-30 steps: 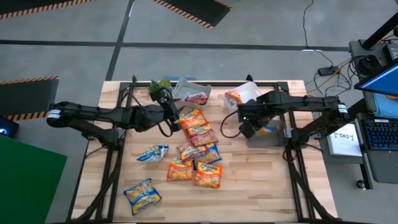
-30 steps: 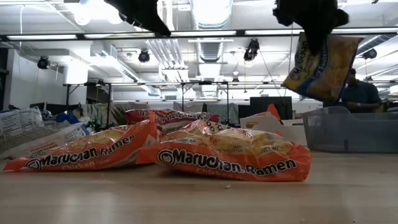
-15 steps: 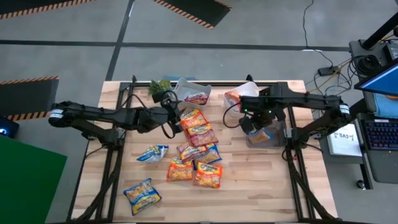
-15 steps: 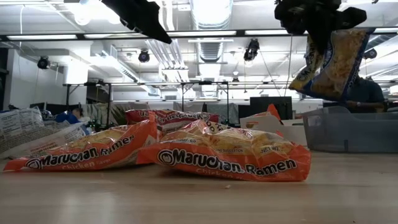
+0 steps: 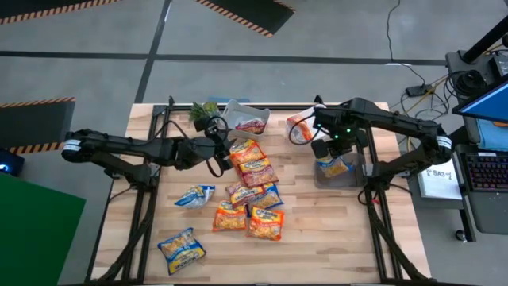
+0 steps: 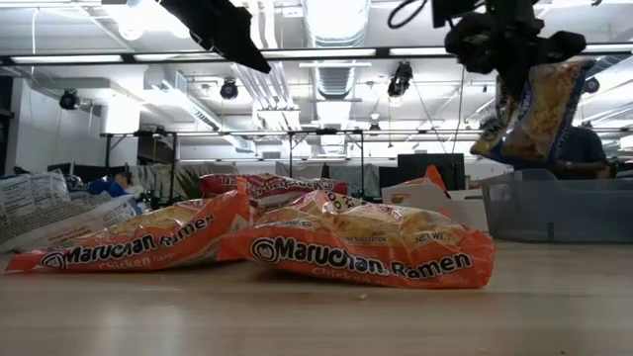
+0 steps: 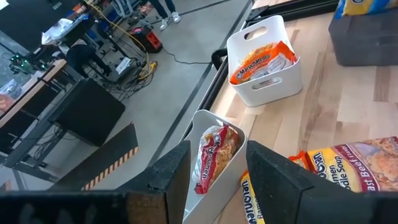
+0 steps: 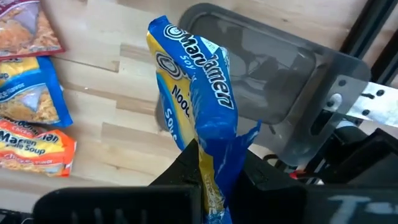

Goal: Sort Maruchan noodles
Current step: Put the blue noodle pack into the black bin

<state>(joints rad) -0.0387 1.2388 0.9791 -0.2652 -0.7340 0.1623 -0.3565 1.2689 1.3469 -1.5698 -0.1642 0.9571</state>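
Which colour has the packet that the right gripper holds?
Blue and yellow packet; the right wrist view shows it best.

My table (image 5: 333, 238) is a pale wooden plank top in a dark metal frame. A heap of orange, pink and blue noodle packets (image 5: 252, 195) lies at its middle. One blue packet (image 5: 194, 195) lies just left of the heap, and another blue packet (image 5: 182, 248) lies well apart near the front left corner. Along the far edge stand a small green plant (image 5: 202, 111), a white tub (image 5: 244, 117) with a pink packet in it, and a second white tub (image 5: 305, 123) holding an orange one. A clear grey tub (image 5: 340, 171) stands toward my right side.
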